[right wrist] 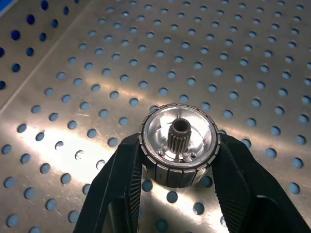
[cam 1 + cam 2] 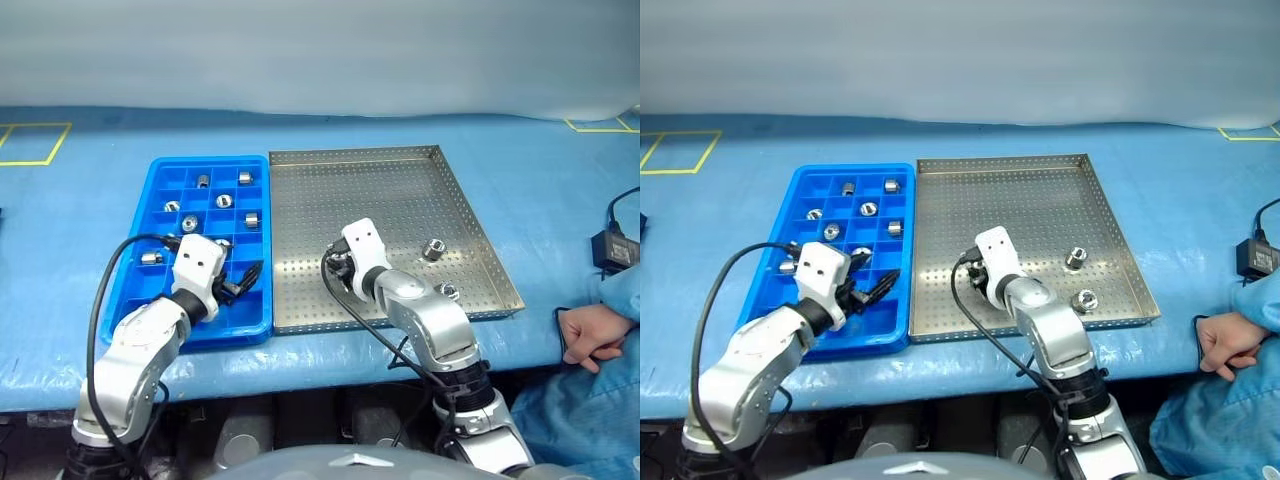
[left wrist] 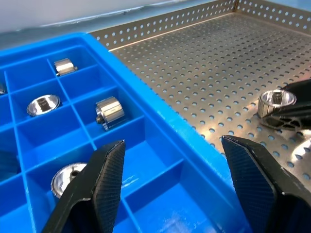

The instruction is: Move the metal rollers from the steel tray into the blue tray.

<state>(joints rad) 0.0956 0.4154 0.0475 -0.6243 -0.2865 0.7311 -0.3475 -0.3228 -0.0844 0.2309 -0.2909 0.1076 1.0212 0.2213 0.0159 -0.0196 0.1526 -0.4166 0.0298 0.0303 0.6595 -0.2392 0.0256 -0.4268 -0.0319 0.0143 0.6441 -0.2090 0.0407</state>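
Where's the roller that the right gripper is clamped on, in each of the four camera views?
Left eye view: hidden behind the right gripper, low on the steel tray.
Right eye view: likewise hidden behind the gripper.
Left wrist view: the roller at the right edge.
Right wrist view: centre, between the black fingers.
Shared landmark: the tray's perforated floor.

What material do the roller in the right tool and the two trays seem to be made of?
Roller: apparently polished metal, with mirror-like glints and a ribbed side. Steel tray: likely brushed sheet metal, grey and perforated. Blue tray: probably moulded plastic, uniformly blue and glossy.
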